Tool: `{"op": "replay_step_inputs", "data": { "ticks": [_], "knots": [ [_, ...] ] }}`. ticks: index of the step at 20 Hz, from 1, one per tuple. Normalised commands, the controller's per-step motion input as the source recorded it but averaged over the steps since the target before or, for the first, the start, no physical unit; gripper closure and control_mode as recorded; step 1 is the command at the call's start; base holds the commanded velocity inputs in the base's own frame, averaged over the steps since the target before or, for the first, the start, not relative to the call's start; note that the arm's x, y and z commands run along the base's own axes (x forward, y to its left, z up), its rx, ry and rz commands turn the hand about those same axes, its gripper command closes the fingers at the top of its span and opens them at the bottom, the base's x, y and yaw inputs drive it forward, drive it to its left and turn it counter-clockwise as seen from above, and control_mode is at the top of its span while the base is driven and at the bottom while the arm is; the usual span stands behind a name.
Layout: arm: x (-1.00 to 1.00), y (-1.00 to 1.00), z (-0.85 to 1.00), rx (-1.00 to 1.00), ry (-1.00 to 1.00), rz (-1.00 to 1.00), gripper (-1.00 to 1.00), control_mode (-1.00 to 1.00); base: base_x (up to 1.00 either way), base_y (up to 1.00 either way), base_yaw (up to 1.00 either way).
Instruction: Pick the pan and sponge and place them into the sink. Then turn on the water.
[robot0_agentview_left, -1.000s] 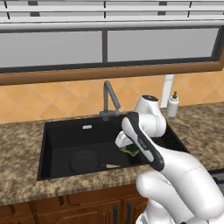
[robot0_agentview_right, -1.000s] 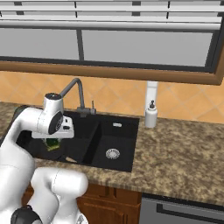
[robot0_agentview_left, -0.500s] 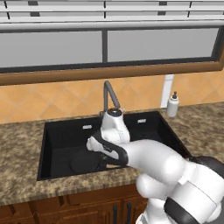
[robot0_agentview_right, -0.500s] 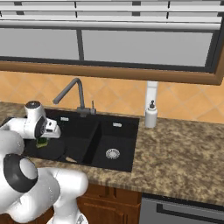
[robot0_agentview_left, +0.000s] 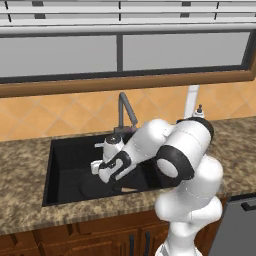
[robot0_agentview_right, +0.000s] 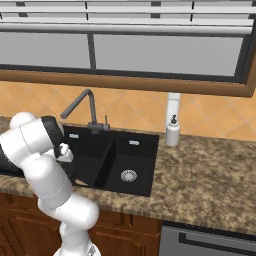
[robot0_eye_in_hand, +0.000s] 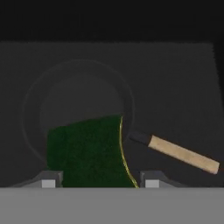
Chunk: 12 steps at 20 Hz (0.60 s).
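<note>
Matt black pan (robot0_eye_in_hand: 78, 105) (pale wooden handle); rough green sponge (robot0_eye_in_hand: 87, 151); speckled stone counter (robot0_agentview_left: 25, 160).

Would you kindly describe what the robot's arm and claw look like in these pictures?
The arm is built of glossy white rounded segments, with dark bands at the joints, rising from a white pedestal. No cables show. The claw ends in two small grey finger tips with pale square pads.

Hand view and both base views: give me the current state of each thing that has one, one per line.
Sponge: held between the tool's fingertips, above the pan.
Pan: lying flat in the sink's large bowl, handle out to one side.
Sink: small bowl bare, drain uncovered.
Faucet: off, no stream.
Tool: shut on the sponge.
</note>
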Motion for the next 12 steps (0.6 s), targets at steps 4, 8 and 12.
{"op": "replay_step_inputs", "data": {
  "ticks": [4,8,12],
  "knots": [
    [0.51,0.10,-0.52,-0.02,0.02,-0.08,1.00,-1.00,0.00,0.00,0.00],
    [0.24,0.37,-0.41,-0.04,0.00,-0.07,1.00,-1.00,0.00,0.00,0.00],
    [0.14,0.36,-0.22,-0.04,0.00,-0.09,1.00,-1.00,0.00,0.00,0.00]
  ]
}}
